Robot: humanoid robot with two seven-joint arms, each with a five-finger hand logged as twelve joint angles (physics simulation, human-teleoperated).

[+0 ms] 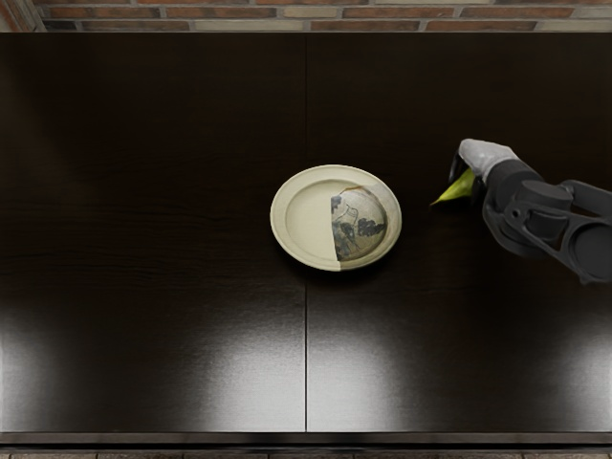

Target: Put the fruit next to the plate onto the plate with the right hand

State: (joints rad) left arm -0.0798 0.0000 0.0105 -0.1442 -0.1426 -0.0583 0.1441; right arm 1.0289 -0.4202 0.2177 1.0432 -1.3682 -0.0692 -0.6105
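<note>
Since the glossy bench [153, 335] likely offers little grip and the plate [306, 206] at its middle has a low rim, the yellow-green fruit [457, 188], near the plate's 3 o'clock, could skid if released short. The right robot hand [483, 156] covers its far end; whether it is clamped on it I cannot tell.

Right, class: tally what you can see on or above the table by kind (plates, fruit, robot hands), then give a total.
Plates: 1, the cream plate
Fruit: 1, the yellow-green fruit, to the right of the plate
Robot hands: 1, the right hand, at the fruit
Total: 3
</note>
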